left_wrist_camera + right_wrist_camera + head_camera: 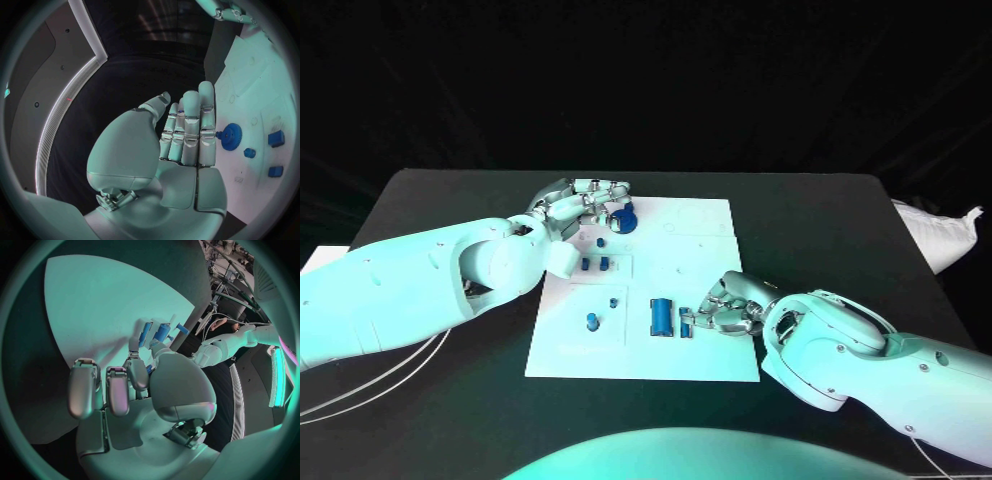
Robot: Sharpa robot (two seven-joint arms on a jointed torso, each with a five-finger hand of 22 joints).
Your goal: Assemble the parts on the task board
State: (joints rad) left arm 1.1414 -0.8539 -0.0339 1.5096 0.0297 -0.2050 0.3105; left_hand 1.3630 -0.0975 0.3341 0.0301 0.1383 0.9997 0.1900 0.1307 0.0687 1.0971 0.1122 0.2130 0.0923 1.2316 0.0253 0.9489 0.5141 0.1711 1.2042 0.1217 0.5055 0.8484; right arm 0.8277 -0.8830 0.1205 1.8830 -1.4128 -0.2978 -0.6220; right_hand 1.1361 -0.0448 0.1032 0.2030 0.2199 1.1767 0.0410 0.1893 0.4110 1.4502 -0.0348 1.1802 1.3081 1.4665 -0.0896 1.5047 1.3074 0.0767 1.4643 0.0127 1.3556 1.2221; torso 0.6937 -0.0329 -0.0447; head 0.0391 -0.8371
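Working both hands over the task board (689, 355), the white plate lying in the middle of the black table (834, 210). My left hand (577, 208) is at the board's far left corner, fingers straight and close together in the left wrist view, the blue gear (230, 136) off to their side; I read this as hovering near it, not touching or gripping it. The gear sits on the board near that corner, seemingly flat on its spot, though I cannot confirm it is fully seated.

My right hand (718, 310) is at the board's near half, fingers curled down beside the upright blue block (661, 316) and the narrow blue piece (685, 325) next to it. The right wrist view shows blue pieces just past the fingertips; whether one is pinched I cannot tell, the contact being hidden by the thumb.

Elsewhere on the board: two small blue parts (594, 264) side by side in a marked square near the middle left, one small part (613, 300) nearer, and a rounded part (591, 321) near the left edge. A small blue peg (249, 152) lies close to the gear.

Judgement: assembly is partway. Some pieces look placed in their outlines, the gear is not being handled, and the pieces at the right hand seem unfinished. Remaining: confirm the gear's seating, finish the near cluster
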